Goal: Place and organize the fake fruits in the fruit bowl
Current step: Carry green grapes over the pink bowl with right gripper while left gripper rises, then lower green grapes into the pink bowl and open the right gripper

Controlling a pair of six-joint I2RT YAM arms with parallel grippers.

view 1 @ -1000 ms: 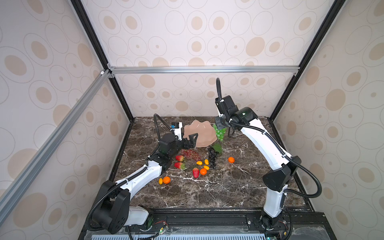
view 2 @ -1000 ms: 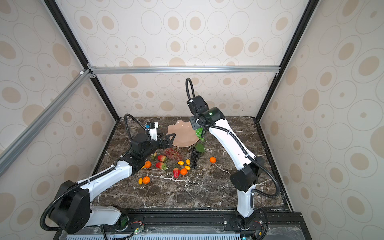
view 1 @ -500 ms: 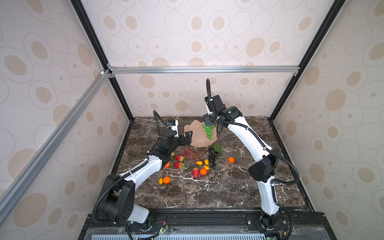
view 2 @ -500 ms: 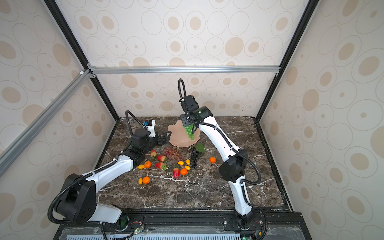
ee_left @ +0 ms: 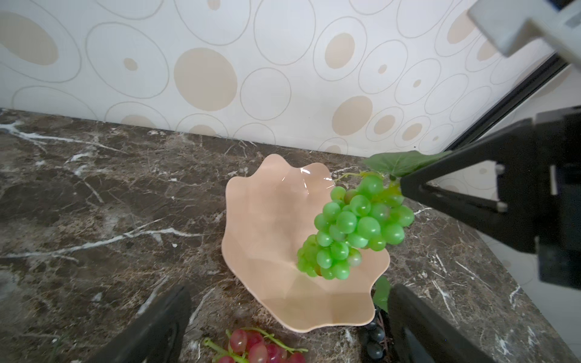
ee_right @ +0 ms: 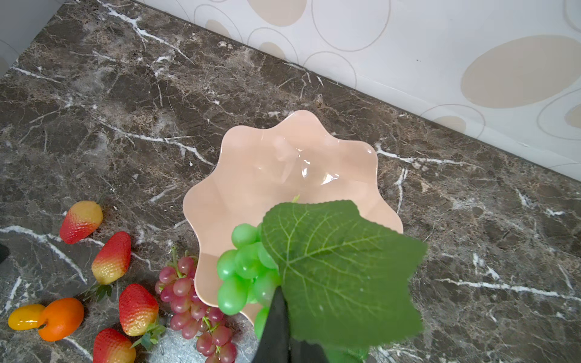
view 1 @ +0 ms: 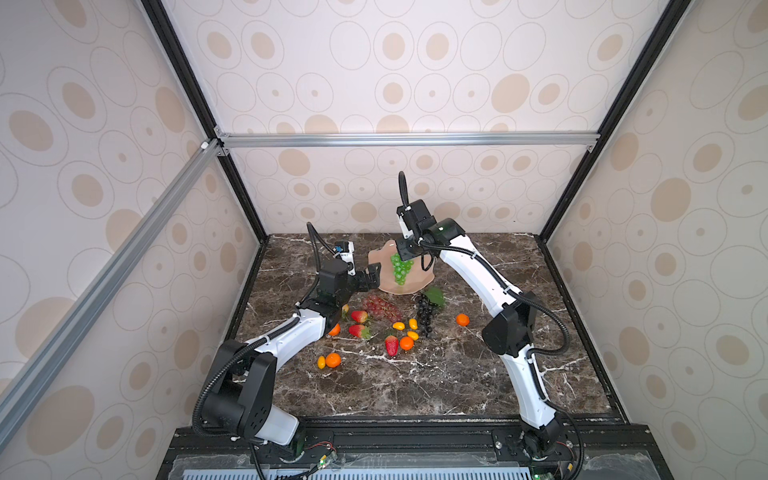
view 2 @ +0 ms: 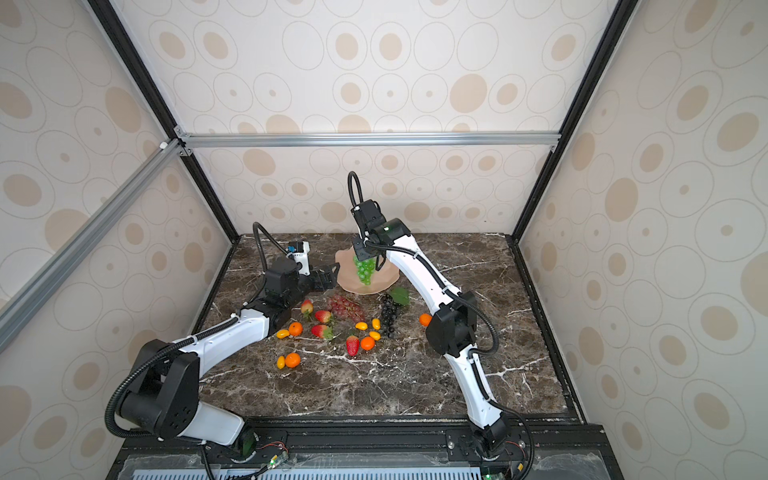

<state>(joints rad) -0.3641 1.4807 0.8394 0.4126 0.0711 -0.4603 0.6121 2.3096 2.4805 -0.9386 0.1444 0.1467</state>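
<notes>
Worktop (view 1: 457,374) carries the fruit bowl (ee_left: 267,220) at 12 o'clock, with loose fruits (view 1: 359,316) strewn at its 6. My right gripper (view 1: 405,251) is clamped on the green grape bunch (view 1: 401,268), which hangs over the bowl. My left gripper (view 1: 372,277) gapes wide and empty at the bowl's 8 o'clock.

Bright, even, diffuse light; soft shadows; glare on fruit bowl (ee_right: 327,179); wrist views bend at edges.
</notes>
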